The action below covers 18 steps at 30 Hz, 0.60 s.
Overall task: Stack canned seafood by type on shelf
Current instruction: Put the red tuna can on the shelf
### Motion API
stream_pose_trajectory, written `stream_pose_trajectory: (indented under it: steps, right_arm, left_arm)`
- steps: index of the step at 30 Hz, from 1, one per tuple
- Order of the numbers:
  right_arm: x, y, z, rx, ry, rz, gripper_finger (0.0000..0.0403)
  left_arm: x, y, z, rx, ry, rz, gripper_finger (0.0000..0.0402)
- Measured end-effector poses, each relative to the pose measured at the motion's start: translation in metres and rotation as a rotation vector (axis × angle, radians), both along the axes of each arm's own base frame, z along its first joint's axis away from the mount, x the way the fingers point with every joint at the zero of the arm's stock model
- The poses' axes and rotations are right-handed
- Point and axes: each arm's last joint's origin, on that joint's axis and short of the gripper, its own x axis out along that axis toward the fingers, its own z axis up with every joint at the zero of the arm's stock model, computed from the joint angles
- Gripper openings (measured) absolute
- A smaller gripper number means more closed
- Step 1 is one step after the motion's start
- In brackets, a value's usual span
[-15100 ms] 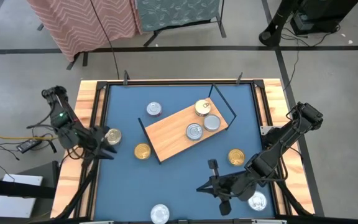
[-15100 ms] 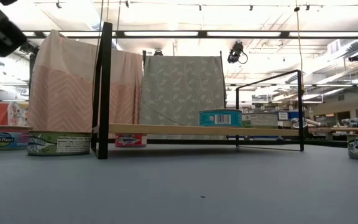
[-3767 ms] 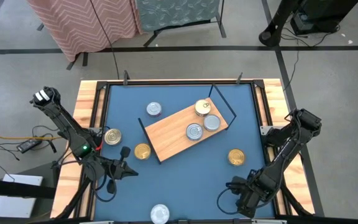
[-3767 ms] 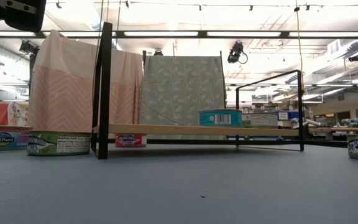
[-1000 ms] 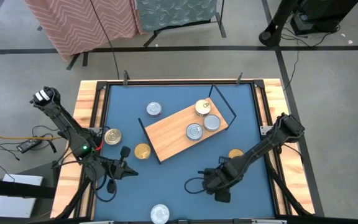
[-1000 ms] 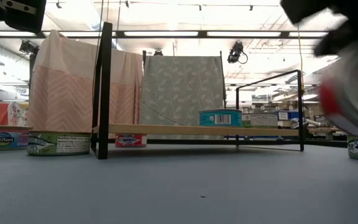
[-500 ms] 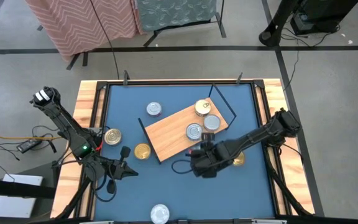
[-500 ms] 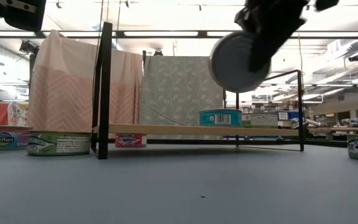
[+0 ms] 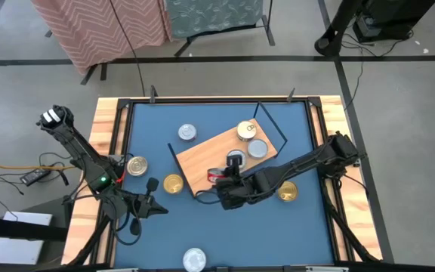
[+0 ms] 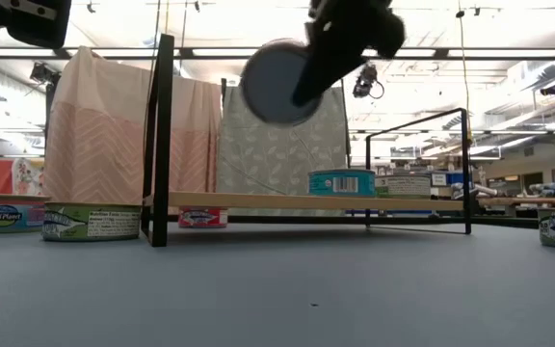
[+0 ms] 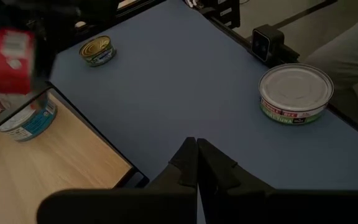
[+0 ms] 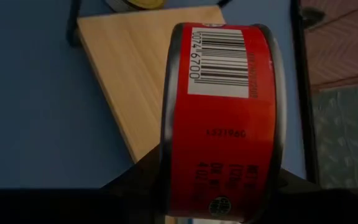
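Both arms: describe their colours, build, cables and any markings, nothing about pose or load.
The left arm and right arm are black, built of slim jointed links. The left one has a white patch by its upper joint and a small green light lower down; dark cables loop around its base. The left claw has two matte black, wedge-shaped fingers. The right claw is black too, with a dark cable loop beside it.

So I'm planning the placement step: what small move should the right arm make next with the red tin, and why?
Probably lower it. The right end effector holds the red-labelled tin on edge above the near end of the shelf, well clear of the board in the low view, so it likely needs bringing down and laying flat before release.
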Motion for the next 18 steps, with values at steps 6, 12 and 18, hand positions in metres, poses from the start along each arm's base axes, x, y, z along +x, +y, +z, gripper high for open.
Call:
stream_pose_trajectory:
  steps: [6,12,18]
  right_arm:
    - [0.015,-0.004,-0.038,-0.032,0.091,-0.005,0.0144]
    - [0.023,-0.006,-0.061,-0.076,0.133,-0.011,0.0142]
    - [0.024,-0.008,-0.065,-0.127,0.128,-0.033,0.0146]
  left_arm:
    - [0.000,0.000,0.000,0.000,0.001,0.000,0.0004]
    - [0.000,0.000,0.000,0.001,0.002,-0.001,0.0004]
    - [0.000,0.000,0.000,0.001,0.003,-0.002,0.0004]
